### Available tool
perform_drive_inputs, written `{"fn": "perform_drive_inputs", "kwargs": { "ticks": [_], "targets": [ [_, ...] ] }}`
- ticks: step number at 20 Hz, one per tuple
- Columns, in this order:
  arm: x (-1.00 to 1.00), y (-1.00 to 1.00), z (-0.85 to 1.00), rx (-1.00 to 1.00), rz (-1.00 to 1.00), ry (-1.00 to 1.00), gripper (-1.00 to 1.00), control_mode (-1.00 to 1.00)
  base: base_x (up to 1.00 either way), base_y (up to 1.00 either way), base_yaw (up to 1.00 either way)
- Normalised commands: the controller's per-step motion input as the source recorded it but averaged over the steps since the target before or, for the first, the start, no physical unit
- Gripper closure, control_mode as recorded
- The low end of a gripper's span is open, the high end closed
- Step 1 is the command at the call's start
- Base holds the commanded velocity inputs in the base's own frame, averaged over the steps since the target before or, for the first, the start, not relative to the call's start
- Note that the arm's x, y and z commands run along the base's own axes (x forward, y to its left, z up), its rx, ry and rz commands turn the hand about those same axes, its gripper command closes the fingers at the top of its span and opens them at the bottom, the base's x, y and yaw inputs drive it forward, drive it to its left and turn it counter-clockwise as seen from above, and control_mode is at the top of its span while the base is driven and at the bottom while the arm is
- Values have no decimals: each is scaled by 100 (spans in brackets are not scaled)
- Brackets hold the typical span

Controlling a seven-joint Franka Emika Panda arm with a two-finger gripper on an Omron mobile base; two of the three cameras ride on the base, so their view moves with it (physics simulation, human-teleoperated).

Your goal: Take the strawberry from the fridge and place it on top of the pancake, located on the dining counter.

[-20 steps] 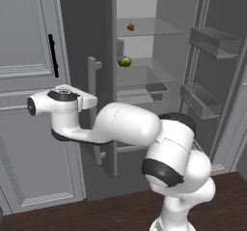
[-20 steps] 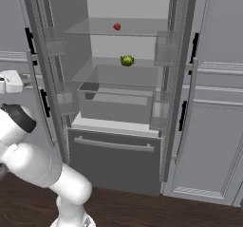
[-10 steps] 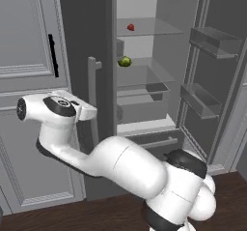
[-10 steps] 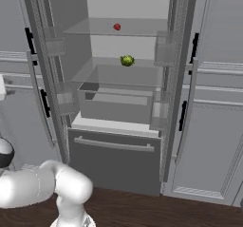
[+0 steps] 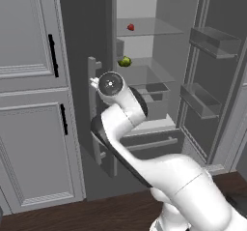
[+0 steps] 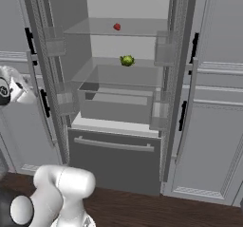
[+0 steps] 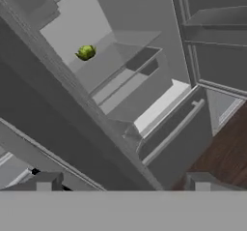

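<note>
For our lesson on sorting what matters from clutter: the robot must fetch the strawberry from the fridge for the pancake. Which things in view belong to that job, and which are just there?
Belonging to the job:
- strawberry, on the upper glass shelf
- fridge, both doors open
- pincer, open, holding nothing

Just there:
- green fruit, on the shelf below
- panelled cabinets beside the fridge

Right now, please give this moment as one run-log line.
fridge: doors open | strawberry: upper shelf, untouched | green fruit: shelf below | gripper: open, empty, outside fridge
</note>
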Motion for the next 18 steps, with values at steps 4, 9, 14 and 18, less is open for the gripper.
{"fn": "perform_drive_inputs", "kwargs": {
  "ticks": [4, 9, 14, 18],
  "targets": [
    [24, -93, 2, 66, 23, 27, -100, -100, 0, 0, 0],
    [90, -50, 0, 82, 15, 46, -100, -100, 0, 0, 0],
    [99, -27, 2, 83, 13, 45, -100, -100, 0, 0, 0],
    [91, 7, 9, 57, 19, 56, -100, -100, 0, 0, 0]
  ]
}}
